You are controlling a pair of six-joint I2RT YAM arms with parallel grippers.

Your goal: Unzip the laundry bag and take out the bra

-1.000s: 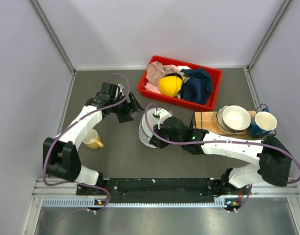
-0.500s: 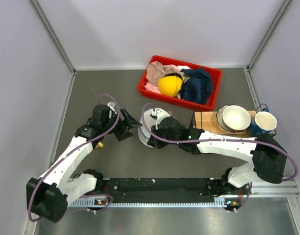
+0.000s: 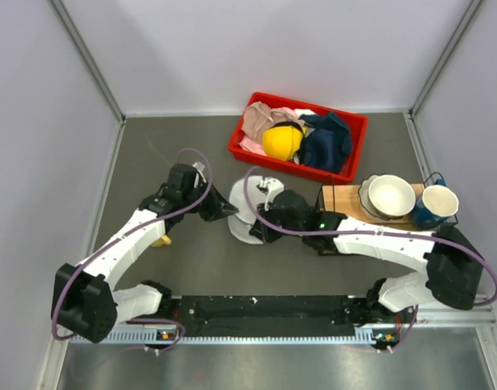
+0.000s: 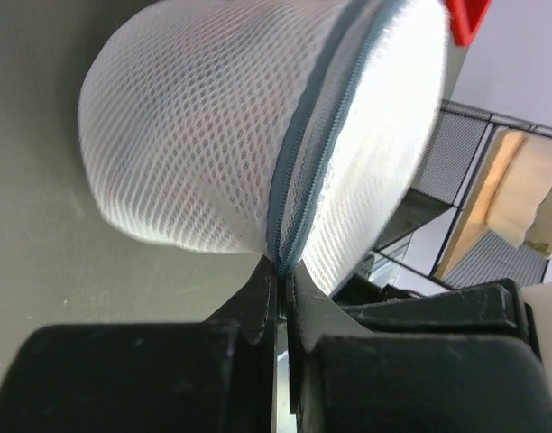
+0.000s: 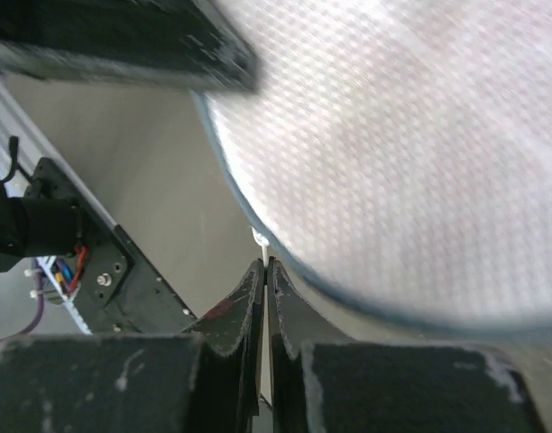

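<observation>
The laundry bag [image 3: 242,201] is seen near the middle of the grey table [image 3: 192,260], in front of the red bin [image 3: 358,130], and is pinched from both sides. The left gripper [image 4: 280,275] is closed tightly on the lower end of the grey zipper [image 4: 299,162]. Its arm is bent at the elbow and reaches in from the left. The right gripper [image 5: 265,263] is shut on a small white tab at the bag's rim. Its arm is stretched low across the table from the right.

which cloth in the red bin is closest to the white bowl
The navy cloth, heaped at the right end of the red bin, the end towards the white bowl. The beige-pink cloth lies at the left end, past the yellow thing.
</observation>
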